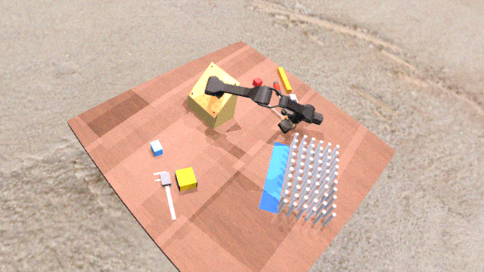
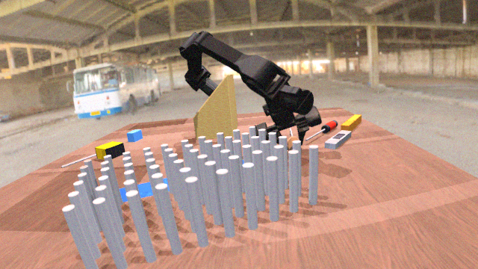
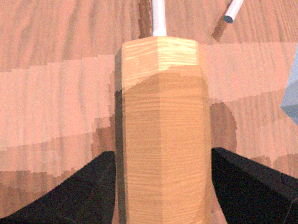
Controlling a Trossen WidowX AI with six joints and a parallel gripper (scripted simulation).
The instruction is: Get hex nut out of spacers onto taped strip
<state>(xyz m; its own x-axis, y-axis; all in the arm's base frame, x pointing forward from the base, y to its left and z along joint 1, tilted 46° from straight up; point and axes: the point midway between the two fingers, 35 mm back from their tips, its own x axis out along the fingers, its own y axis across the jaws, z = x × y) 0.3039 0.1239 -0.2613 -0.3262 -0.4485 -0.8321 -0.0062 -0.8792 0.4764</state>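
Note:
My gripper (image 1: pixel 290 122) (image 2: pixel 291 140) (image 3: pixel 162 160) is low over the table behind the spacers, its fingers closed against both sides of the wooden handle (image 3: pixel 162 115) (image 2: pixel 293 143) of a tool. The tool's thin pale shaft (image 3: pixel 159 17) (image 1: pixel 275 110) runs away from the handle. The grey metal spacers (image 1: pixel 297 140) (image 2: pixel 251 198) stand upright in rows. The blue taped strip (image 1: pixel 269 198) (image 2: pixel 145 190) lies along one side of them. I cannot make out the hex nut; the spacers may hide it.
A red-handled screwdriver (image 1: pixel 277 86) (image 2: pixel 330 126), a grey box (image 2: pixel 337 139) (image 3: pixel 292 95) and an orange bar (image 1: pixel 284 80) (image 2: pixel 352 122) lie near the gripper. A red cube (image 1: pixel 257 81), wooden wedge (image 1: pixel 227 109), blue block (image 1: pixel 156 147), yellow block (image 1: pixel 186 178) and pronged tool (image 1: pixel 165 179) are farther off.

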